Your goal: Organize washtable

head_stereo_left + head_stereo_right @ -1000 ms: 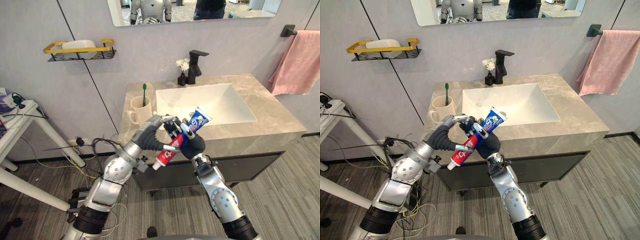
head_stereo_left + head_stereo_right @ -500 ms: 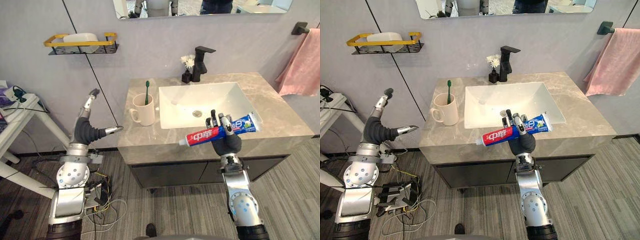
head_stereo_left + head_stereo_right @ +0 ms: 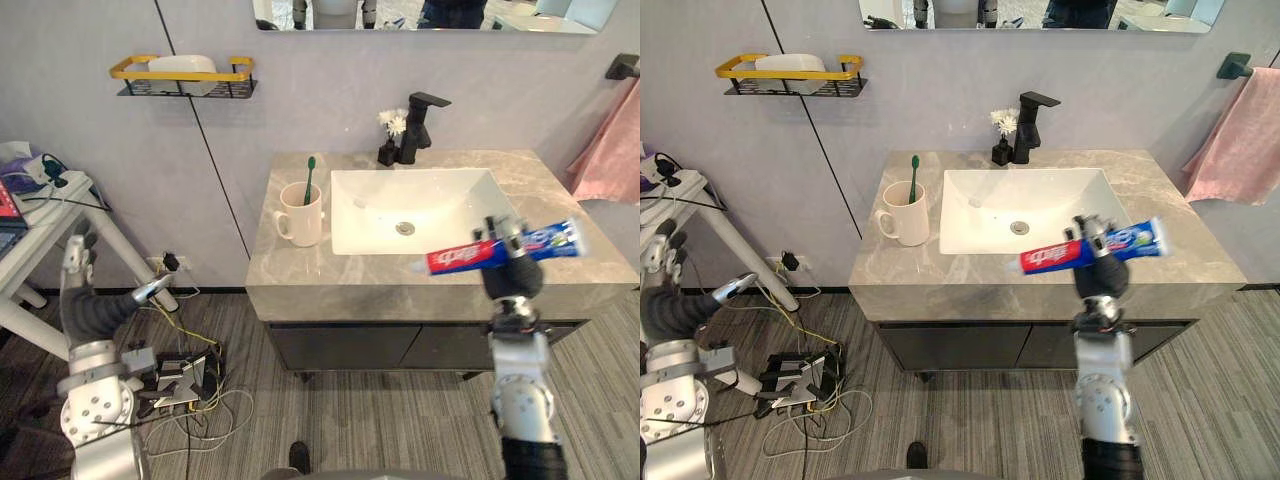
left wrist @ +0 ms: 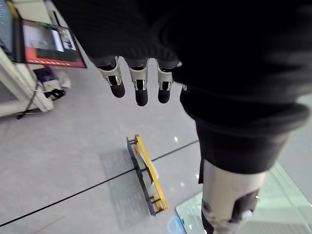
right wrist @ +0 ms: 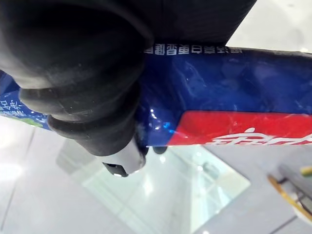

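Toothpaste tube [image 3: 478, 256], red & blue, sits right of ctr in the head views, held up in the air roughly level, white cap end toward frame left, flat crimped end toward frame right and a bit higher. The right hand [image 3: 511, 277] is clamped round the tube's middle w/ fingers curled over it; the right wrist view has the tube [image 5: 234, 97] running across right against the dark ribbed cover. The tube hangs above the front right part of the surface [image 3: 300, 275], a grey stone-look washstand top, cap end over the front rim of the white sink [image 3: 370, 235], not touching either. On the surface left of the sink stands a cream mug [image 3: 303, 222], upright, handle toward frame left, w/ a green toothbrush [image 3: 309, 178] standing in it, head up. At the back edge behind the sink: a black faucet [image 3: 418, 122], and just beside it on its left a small dark vase w/ white flowers [image 3: 390, 135]. Wall shelf [image 3: 185, 80], yellow rail on black wire, upper left of frame, w/ a white item lying in it. Pink towel [image 3: 605, 160] hangs at the right edge. Left hand [image 3: 88, 305] is at lower left, well apart from the surface, fingers straight & thumb spread, holding nothing; its wrist view shows the fingers [image 4: 139, 90] extended. White side table [image 3: 40, 215] at far left edge.
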Robot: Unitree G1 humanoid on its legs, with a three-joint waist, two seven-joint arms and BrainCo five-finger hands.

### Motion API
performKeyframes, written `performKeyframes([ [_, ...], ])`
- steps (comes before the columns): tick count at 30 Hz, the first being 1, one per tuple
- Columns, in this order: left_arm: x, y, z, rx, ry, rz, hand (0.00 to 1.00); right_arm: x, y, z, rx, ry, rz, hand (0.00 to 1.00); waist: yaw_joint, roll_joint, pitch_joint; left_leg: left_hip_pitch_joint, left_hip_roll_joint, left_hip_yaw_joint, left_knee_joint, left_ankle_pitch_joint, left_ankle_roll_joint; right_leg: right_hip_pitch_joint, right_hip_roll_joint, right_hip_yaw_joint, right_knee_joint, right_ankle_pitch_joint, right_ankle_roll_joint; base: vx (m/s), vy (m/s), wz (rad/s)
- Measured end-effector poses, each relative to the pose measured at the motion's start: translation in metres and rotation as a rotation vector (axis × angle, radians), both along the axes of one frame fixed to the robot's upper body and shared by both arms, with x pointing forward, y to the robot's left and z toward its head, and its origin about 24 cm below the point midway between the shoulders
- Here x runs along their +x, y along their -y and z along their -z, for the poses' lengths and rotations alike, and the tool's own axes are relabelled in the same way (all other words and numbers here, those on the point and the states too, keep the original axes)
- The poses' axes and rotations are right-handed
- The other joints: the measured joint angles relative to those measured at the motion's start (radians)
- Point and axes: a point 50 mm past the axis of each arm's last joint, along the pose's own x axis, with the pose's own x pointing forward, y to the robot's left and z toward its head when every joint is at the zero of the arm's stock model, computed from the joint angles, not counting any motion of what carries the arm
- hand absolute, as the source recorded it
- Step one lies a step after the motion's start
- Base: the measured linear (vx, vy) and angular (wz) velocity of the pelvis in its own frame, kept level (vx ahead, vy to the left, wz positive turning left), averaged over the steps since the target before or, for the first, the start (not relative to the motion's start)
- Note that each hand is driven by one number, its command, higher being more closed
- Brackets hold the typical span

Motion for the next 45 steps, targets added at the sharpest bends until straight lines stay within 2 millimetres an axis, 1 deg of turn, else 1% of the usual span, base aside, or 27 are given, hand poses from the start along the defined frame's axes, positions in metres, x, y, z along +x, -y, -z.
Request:
performKeyframes([
  [1,-0.003,0.0,0.003,-0.054,0.024,-0.007,0.0,0.003,0.011,-0.012,-0.061,0.011,0.033,1.0,0.012,-0.003,0.001,-0.004,-0.002,-0.006,0.0,0.0,0.0,0.001,0.0,-0.005,-0.001,0.005,0.007,0.05,-0.001,0.16],
  [2,-0.005,0.0,0.006,-0.095,0.035,-0.011,0.0,0.007,0.019,-0.024,-0.113,0.024,0.057,1.0,0.013,-0.007,0.001,-0.009,-0.005,-0.014,0.0,0.001,0.001,0.002,-0.001,-0.017,-0.002,0.007,0.006,0.05,-0.002,0.22],
  [3,-0.006,0.0,0.009,-0.113,0.034,-0.014,0.0,0.009,0.022,-0.03,-0.14,0.029,0.066,1.0,0.014,-0.009,0.0,-0.012,-0.007,-0.024,0.0,0.003,0.003,0.004,-0.002,-0.023,-0.002,0.006,0.007,0.06,-0.002,0.28],
  [5,-0.011,-0.001,0.02,-0.185,0.028,-0.022,0.0,0.022,0.029,-0.06,-0.226,0.066,0.085,1.0,0.017,-0.019,0.002,-0.023,-0.011,-0.039,0.0,0.005,0.004,0.007,-0.003,-0.043,0.001,0.006,0.008,0.07,-0.005,0.26],
  [6,-0.011,-0.002,0.022,-0.204,0.031,-0.022,0.0,0.025,0.03,-0.069,-0.25,0.076,0.093,1.0,0.02,-0.022,0.004,-0.026,-0.012,-0.045,0.0,0.006,0.005,0.007,-0.003,-0.049,0.001,0.006,0.008,0.05,-0.007,0.22],
  [7,-0.012,-0.002,0.025,-0.232,0.033,-0.025,0.0,0.032,0.03,-0.086,-0.299,0.096,0.101,1.0,0.025,-0.031,0.008,-0.028,-0.014,-0.052,0.0,0.014,0.009,0.008,-0.003,-0.054,0.001,0.005,0.009,0.04,-0.009,0.15],
  [8,-0.012,-0.001,0.03,-0.265,0.034,-0.025,0.0,0.037,0.029,-0.104,-0.351,0.118,0.108,1.0,0.039,-0.039,0.012,-0.029,-0.016,-0.061,0.0,0.015,0.009,0.009,-0.004,-0.058,0.001,0.005,0.009,0.04,-0.01,0.14],
  [9,-0.012,-0.001,0.032,-0.28,0.035,-0.025,0.0,0.039,0.027,-0.113,-0.371,0.131,0.107,1.0,0.041,-0.042,0.013,-0.03,-0.017,-0.065,0.0,0.015,0.009,0.011,-0.004,-0.063,0.001,0.004,0.01,0.03,-0.006,0.2],
  [11,-0.012,0.001,0.039,-0.321,0.027,-0.021,0.0,0.048,0.018,-0.143,-0.435,0.172,0.104,1.0,0.046,-0.052,0.018,-0.031,-0.026,-0.092,0.0,0.015,0.009,0.023,-0.008,-0.088,0.002,0.0,0.014,0.01,0.004,0.33],
  [13,-0.01,0.003,0.045,-0.35,0.016,-0.009,0.0,0.054,0.01,-0.167,-0.483,0.211,0.107,1.0,0.07,-0.06,0.02,-0.038,-0.029,-0.096,0.0,0.015,0.009,0.02,-0.01,-0.103,0.003,-0.001,0.014,-0.01,0.02,0.22],
  [14,-0.01,0.003,0.046,-0.356,0.012,-0.006,0.0,0.055,0.007,-0.173,-0.494,0.221,0.107,1.0,0.074,-0.062,0.021,-0.043,-0.031,-0.102,0.0,0.015,0.009,0.019,-0.01,-0.107,0.004,-0.001,0.014,-0.03,0.029,0.26],
  [15,-0.009,0.005,0.049,-0.366,0.005,0.001,0.0,0.058,0.002,-0.18,-0.507,0.234,0.101,1.0,0.084,-0.068,0.025,-0.049,-0.036,-0.117,0.0,0.015,0.009,0.019,-0.012,-0.116,0.006,-0.006,0.016,-0.03,0.024,0.29],
  [16,-0.007,0.008,0.052,-0.382,-0.002,0.016,0.0,0.061,-0.002,-0.182,-0.525,0.229,0.099,1.0,0.098,-0.074,0.028,-0.052,-0.038,-0.125,0.0,0.016,0.011,0.019,-0.013,-0.131,0.009,-0.008,0.017,-0.04,0.023,0.3],
  [18,-0.007,0.011,0.057,-0.4,-0.022,0.027,0.0,0.065,-0.01,-0.182,-0.551,0.215,0.09,1.0,0.1,-0.082,0.034,-0.062,-0.044,-0.143,0.0,0.018,0.013,0.017,-0.017,-0.151,0.021,-0.018,0.019,-0.03,0.025,0.34],
  [20,-0.009,0.013,0.064,-0.431,-0.043,0.031,0.0,0.069,-0.016,-0.177,-0.58,0.194,0.075,1.0,0.122,-0.097,0.042,-0.068,-0.045,-0.145,0.0,0.018,0.013,0.012,-0.019,-0.16,0.024,-0.02,0.018,-0.03,0.031,0.16],
  [21,-0.01,0.013,0.067,-0.44,-0.051,0.03,0.0,0.07,-0.018,-0.176,-0.587,0.19,0.072,1.0,0.125,-0.101,0.044,-0.073,-0.045,-0.145,0.0,0.018,0.013,0.007,-0.019,-0.16,0.024,-0.021,0.017,-0.02,0.022,0.05],
  [22,-0.014,0.013,0.072,-0.455,-0.072,0.019,0.0,0.071,-0.022,-0.179,-0.607,0.192,0.068,1.0,0.125,-0.106,0.049,-0.087,-0.047,-0.149,0.0,0.022,0.015,-0.002,-0.02,-0.165,0.026,-0.023,0.015,-0.02,0.022,0.09],
  [25,-0.015,0.015,0.08,-0.48,-0.094,0.009,0.0,0.072,-0.022,-0.181,-0.612,0.192,0.076,1.0,0.125,-0.111,0.055,-0.099,-0.053,-0.159,0.0,0.027,0.015,-0.008,-0.023,-0.184,0.025,-0.022,0.017,0.01,0.024,0.15],
  [26,-0.015,0.017,0.084,-0.494,-0.105,0.012,0.0,0.072,-0.022,-0.181,-0.617,0.191,0.08,1.0,0.125,-0.112,0.059,-0.1,-0.059,-0.164,0.0,0.032,0.022,-0.006,-0.027,-0.19,0.025,-0.021,0.02,0.04,0.02,0.13],
  [27,-0.014,0.018,0.085,-0.498,-0.108,0.017,0.0,0.072,-0.022,-0.181,-0.619,0.191,0.08,1.0,0.125,-0.113,0.061,-0.1,-0.06,-0.165,0.0,0.032,0.022,-0.004,-0.028,-0.19,0.025,-0.021,0.021,0.04,0.02,0.11],
  [29,-0.011,0.023,0.085,-0.505,-0.113,0.043,0.0,0.073,-0.024,-0.179,-0.614,0.19,0.073,1.0,0.125,-0.116,0.073,-0.101,-0.063,-0.166,0.0,0.037,0.028,-0.004,-0.029,-0.19,0.024,-0.021,0.021,0.02,0.008,0.02],
  [33,-0.003,0.034,0.087,-0.521,-0.123,0.107,0.0,0.078,-0.034,-0.171,-0.632,0.164,0.033,1.0,0.124,-0.116,0.077,-0.108,-0.062,-0.165,0.0,0.037,0.028,-0.013,-0.029,-0.19,0.024,-0.021,0.021,0.0,0.002,-0.01],
  [38,0.002,0.048,0.097,-0.559,-0.166,0.157,0.0,0.08,-0.046,-0.167,-0.607,0.179,-0.01,1.0,0.122,-0.111,0.104,-0.111,-0.058,-0.159,0.0,0.037,0.028,-0.02,-0.028,-0.186,0.027,-0.022,0.021,0.0,0.003,-0.02],
  [41,0.006,0.057,0.1,-0.573,-0.182,0.196,0.0,0.078,-0.061,-0.168,-0.575,0.215,-0.078,1.0,0.124,-0.113,0.109,-0.12,-0.058,-0.154,0.0,0.037,0.028,-0.033,-0.03,-0.182,0.031,-0.022,0.021,0.0,0.016,-0.04],
  [43,0.008,0.063,0.105,-0.588,-0.205,0.218,0.0,0.078,-0.075,-0.164,-0.584,0.221,-0.136,1.0,0.124,-0.123,0.115,-0.122,-0.057,-0.151,0.001,0.037,0.028,-0.037,-0.031,-0.179,0.032,-0.021,0.021,0.02,0.008,-0.04],
  [45,0.008,0.067,0.109,-0.598,-0.225,0.23,0.0,0.079,-0.079,-0.161,-0.565,0.216,-0.161,1.0,0.124,-0.131,0.119,-0.122,-0.056,-0.149,0.001,0.037,0.028,-0.037,-0.03,-0.178,0.032,-0.021,0.021,0.01,0.001,-0.02],
])
